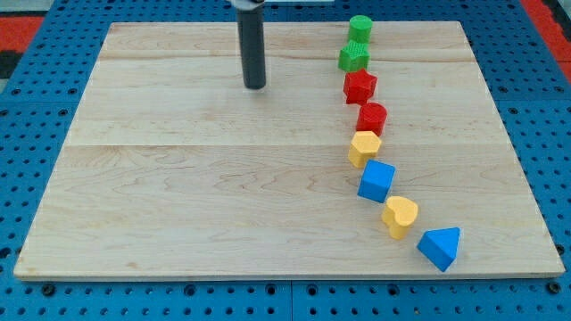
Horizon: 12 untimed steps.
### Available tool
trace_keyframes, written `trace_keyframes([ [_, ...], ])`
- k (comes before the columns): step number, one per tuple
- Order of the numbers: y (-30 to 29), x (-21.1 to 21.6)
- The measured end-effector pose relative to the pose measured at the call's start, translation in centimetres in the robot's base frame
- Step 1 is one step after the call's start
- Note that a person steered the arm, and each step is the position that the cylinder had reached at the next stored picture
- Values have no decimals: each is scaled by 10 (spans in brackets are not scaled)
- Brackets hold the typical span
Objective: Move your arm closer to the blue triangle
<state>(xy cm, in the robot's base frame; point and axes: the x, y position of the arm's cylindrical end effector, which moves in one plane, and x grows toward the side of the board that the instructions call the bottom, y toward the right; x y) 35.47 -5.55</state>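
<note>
The blue triangle [441, 247] lies near the board's bottom right corner. It is the last block of a curved line running down from the view's top. My tip [255, 86] rests on the board at the upper middle, far up and to the left of the blue triangle. The yellow heart [401, 216] sits just up-left of the triangle, and the blue cube [376, 181] is above that.
The line continues upward with a yellow block [364, 147], a red block [372, 117], a red star [359, 86], a green star [354, 58] and a green cylinder [360, 28]. The wooden board [178, 196] lies on a blue perforated table.
</note>
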Motion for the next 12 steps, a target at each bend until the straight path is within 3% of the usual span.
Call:
trace_keyframes([
  [2, -15, 140],
  [3, 6, 205],
  [5, 85, 224],
  [6, 91, 224],
  [8, 116, 264],
  [12, 163, 264],
])
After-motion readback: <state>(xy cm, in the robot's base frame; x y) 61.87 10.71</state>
